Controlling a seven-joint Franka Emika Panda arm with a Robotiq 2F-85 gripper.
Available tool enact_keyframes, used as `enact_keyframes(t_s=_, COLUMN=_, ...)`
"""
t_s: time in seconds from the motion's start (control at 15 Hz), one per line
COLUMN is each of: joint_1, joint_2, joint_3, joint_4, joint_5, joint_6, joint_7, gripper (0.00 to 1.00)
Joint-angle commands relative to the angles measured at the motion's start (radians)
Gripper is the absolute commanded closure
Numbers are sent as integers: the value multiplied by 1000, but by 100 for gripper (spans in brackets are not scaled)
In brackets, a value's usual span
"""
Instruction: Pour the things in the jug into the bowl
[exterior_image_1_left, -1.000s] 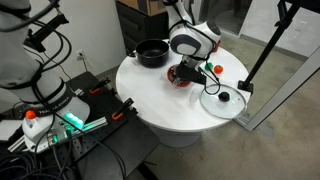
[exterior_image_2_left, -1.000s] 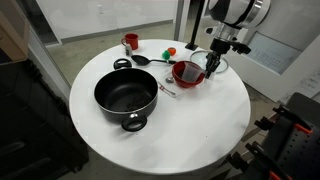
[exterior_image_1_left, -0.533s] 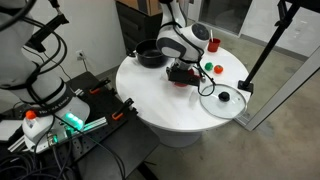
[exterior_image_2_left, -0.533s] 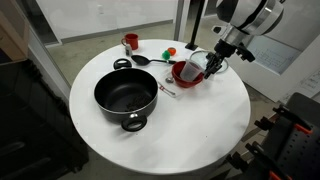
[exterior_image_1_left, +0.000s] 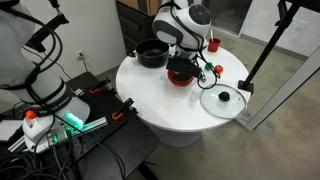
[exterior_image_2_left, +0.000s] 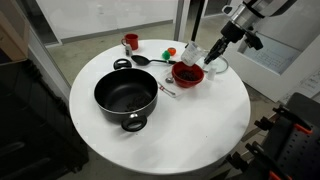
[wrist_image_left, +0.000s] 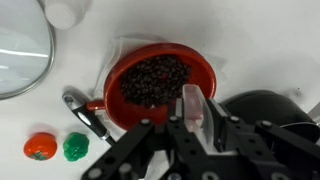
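Wrist view puts my gripper (wrist_image_left: 192, 128) at the bottom of the picture, both fingers clamped on the jug (wrist_image_left: 191, 100). It is a small translucent cup, and I hold it tipped above the bowl (wrist_image_left: 205, 68). The red bowl lies directly below me, with a heap of dark grains (wrist_image_left: 155, 80) covering its inside. My fingers and the jug hide the part of the rim nearest me. In an exterior view the jug leans mouth-down toward the bowl; I cannot tell whether it touches the rim.

A black utensil (wrist_image_left: 85, 112) lies just beside the bowl, between it and two small pieces. Those are a red piece (wrist_image_left: 40, 147) and a green piece (wrist_image_left: 76, 147), side by side. The black pot (exterior_image_2_left: 126, 97) stands near the bowl on its other side, toward the edge of the round white table (exterior_image_2_left: 200, 125), and its wall crowds the edge of my wrist picture. The glass lid (exterior_image_1_left: 222, 100) with its black knob lies flat close to the table's edge, near the bowl but apart from it. The red cup (exterior_image_2_left: 130, 42) stands close to the table's edge, well apart from the bowl. In both exterior views the bowl sits part-way between the middle of the table and its edge, and my arm comes down over it from above.
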Motion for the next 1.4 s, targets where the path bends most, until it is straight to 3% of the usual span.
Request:
enact_keyframes(t_s=0.0, joint_1=160, joint_2=-104, joint_3=-141, joint_4=-101, joint_5=-53, joint_6=60, joint_7=133, gripper=94)
enact_keyframes(t_s=0.27, joint_1=315, joint_2=-86, joint_3=-306, joint_4=-165, joint_5=-301, joint_6=137, joint_7=405, gripper=94)
enact_keyframes(t_s=0.47, joint_1=332, joint_2=-79, joint_3=-361, joint_4=-199, joint_5=-497, joint_6=156, joint_7=593, gripper=94)
enact_keyframes(t_s=0.8, joint_1=248, joint_2=-45, joint_3=-364, joint_4=-174, joint_5=-643, joint_6=121, joint_7=690, gripper=94)
enact_keyframes(t_s=1.33, joint_1=89, joint_2=297, joint_3=-285, joint_4=95, joint_5=-711, joint_6=102, joint_7=677, gripper=94)
